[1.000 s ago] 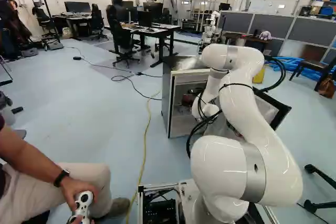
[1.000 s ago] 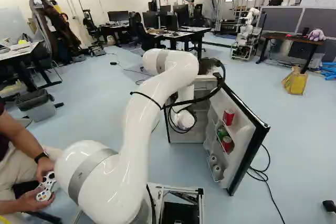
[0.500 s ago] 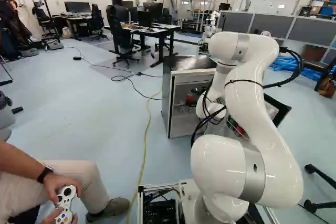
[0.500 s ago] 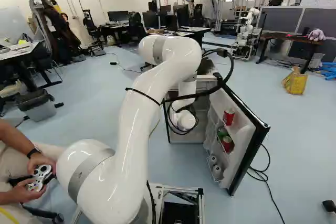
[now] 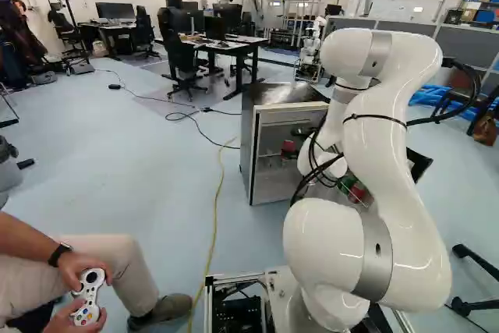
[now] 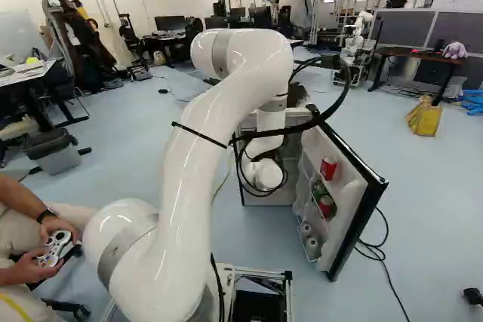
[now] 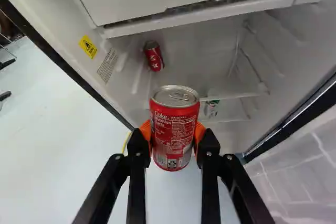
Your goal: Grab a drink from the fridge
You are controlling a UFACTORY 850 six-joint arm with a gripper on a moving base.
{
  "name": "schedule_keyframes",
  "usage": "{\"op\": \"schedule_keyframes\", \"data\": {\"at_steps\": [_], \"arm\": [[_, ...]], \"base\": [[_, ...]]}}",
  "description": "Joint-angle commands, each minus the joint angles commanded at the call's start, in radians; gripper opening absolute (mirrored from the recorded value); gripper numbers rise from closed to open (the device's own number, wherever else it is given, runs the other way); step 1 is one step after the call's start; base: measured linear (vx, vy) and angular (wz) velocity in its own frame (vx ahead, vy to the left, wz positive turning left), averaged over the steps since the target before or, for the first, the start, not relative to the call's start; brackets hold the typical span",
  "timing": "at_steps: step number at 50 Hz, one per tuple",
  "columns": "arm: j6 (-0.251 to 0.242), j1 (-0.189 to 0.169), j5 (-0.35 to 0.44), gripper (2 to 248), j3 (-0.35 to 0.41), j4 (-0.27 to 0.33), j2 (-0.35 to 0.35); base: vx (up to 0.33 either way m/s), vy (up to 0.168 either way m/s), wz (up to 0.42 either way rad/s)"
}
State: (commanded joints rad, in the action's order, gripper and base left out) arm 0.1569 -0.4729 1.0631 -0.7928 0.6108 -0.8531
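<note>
1. Lifts the white arm [image 5: 386, 138] higher than before, and swings its top bend rightward in the left base view.
2. Brings the red can [image 7: 175, 129] along in the black gripper [image 5: 301, 132].
3. Grips that can tight, with one orange pad [image 7: 146, 130] on each side, in the wrist view.
4. Keeps the held can at the open front of the fridge [image 5: 266, 165]; too hard to tell how far in.
5. Deeper inside the fridge, near the side wall with the yellow sticker [image 7: 87, 46]: another red can [image 7: 154, 56], touching nothing of the gripper.
6. On the open fridge door [image 6: 353, 194]: a red drink can [image 6: 328, 168] near the top edge, then a green can [image 6: 319, 190] and a lower red can [image 6: 326, 206], and round pale things [image 6: 311, 245] near the bottom corner.
</note>
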Motion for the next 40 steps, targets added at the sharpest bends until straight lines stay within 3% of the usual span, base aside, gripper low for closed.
{"op": "schedule_keyframes", "data": {"at_steps": [40], "arm": [[0.0, -0.007, 0.0, 97, 0.091, 0.0, 0.149]], "base": [[0.0, 0.0, 0.0]]}}
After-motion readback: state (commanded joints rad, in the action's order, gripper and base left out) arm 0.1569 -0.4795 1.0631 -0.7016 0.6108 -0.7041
